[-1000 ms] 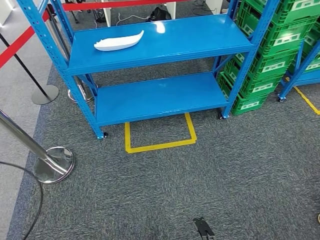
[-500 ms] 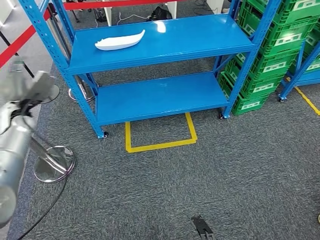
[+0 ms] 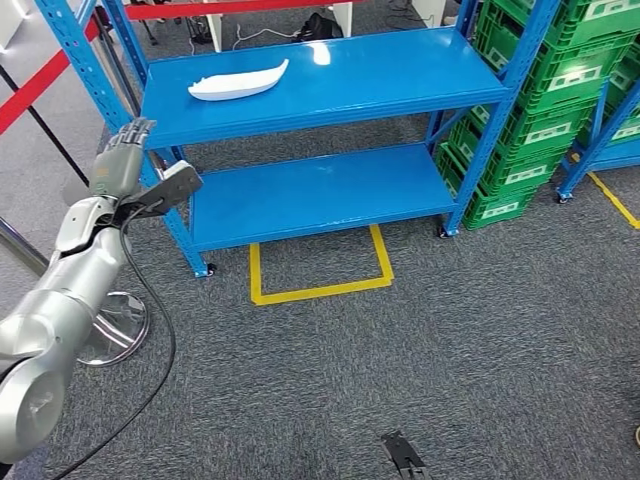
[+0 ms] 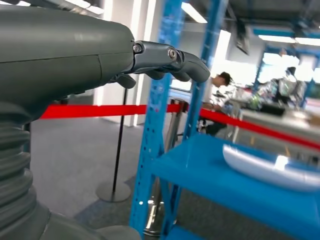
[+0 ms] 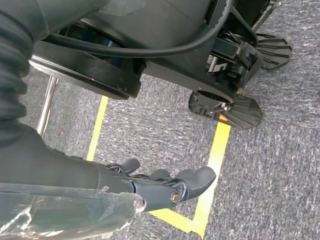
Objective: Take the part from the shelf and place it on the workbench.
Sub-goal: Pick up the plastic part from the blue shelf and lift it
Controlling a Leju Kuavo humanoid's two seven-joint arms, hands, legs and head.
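The part [image 3: 238, 82] is a long white curved piece lying on the top board of the blue shelf [image 3: 332, 75], toward its left end. The left wrist view shows the part [image 4: 270, 167] too, on the blue board. My left hand [image 3: 124, 155] is raised in front of the shelf's left post, below and left of the part, fingers stretched out [image 4: 170, 57] and holding nothing. My right hand [image 5: 166, 187] hangs over the carpet with its fingers loosely extended and nothing in them.
A lower blue board [image 3: 317, 195] sits under the top one. Green crates [image 3: 558, 90] are stacked at the right. A chrome stanchion base [image 3: 109, 325] and red barrier tape [image 3: 45, 80] stand at the left. A yellow floor square [image 3: 321, 270] lies before the shelf.
My left arm has risen from the lower left edge and reached forward; the hand is now up beside the shelf's left post. The part has not moved.
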